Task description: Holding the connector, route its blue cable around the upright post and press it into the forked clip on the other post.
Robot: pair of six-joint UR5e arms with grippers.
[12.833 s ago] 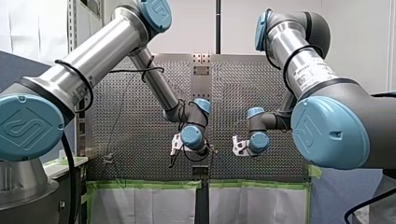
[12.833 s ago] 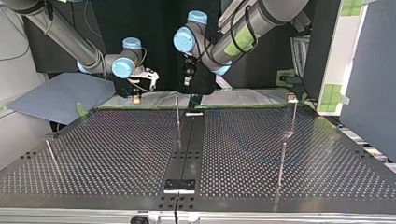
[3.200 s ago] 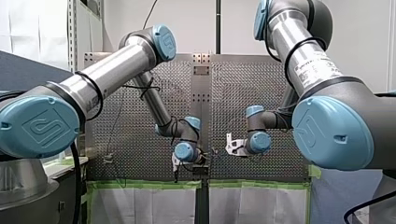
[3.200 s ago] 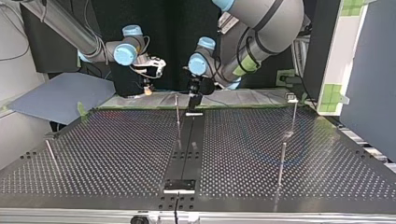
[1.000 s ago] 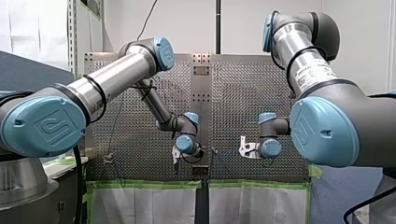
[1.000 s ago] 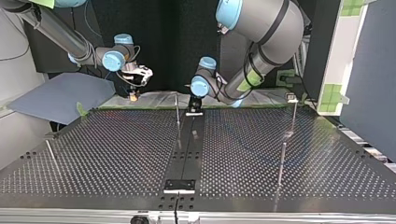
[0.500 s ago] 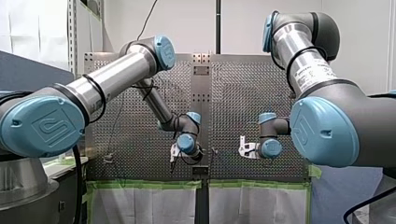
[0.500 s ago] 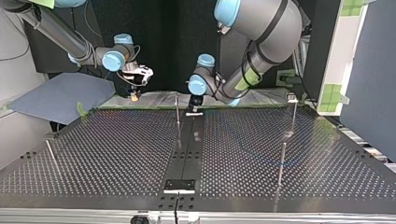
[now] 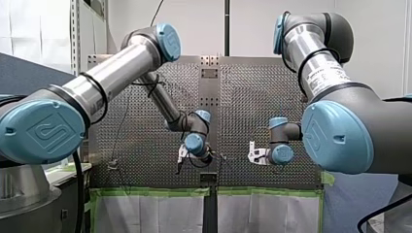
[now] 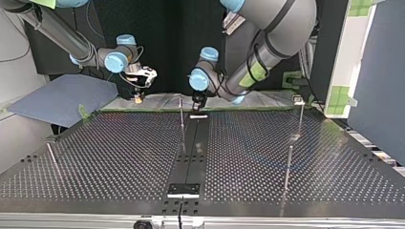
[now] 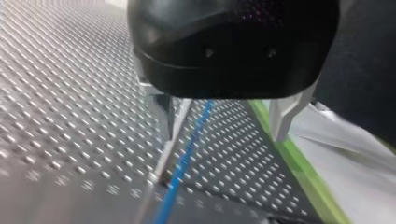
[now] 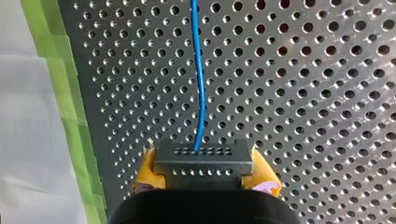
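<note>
In the right wrist view my right gripper (image 12: 204,171) is shut, its yellow pads (image 12: 145,169) clamping a black connector (image 12: 203,158). The blue cable (image 12: 200,84) runs straight ahead from the connector over the perforated table. In the left wrist view my left gripper (image 11: 223,135) is open, metal fingers (image 11: 284,116) spread wide. The blue cable (image 11: 187,158) passes between them, close to one finger, beside a thin upright post (image 11: 166,154). In the top view my left gripper (image 10: 197,101) hangs just behind that post (image 10: 181,114), and my right gripper (image 10: 138,98) is at the left.
More thin posts stand at the top view's right (image 10: 300,117) (image 10: 288,167) and far left (image 10: 50,156). A black strip (image 10: 191,157) runs down the table's middle. Green tape (image 12: 70,121) marks the table's edge near my right gripper.
My left gripper has opened and lifted a little away from the post, leaving the cable loose between its fingers. My right arm has stayed put with the connector.
</note>
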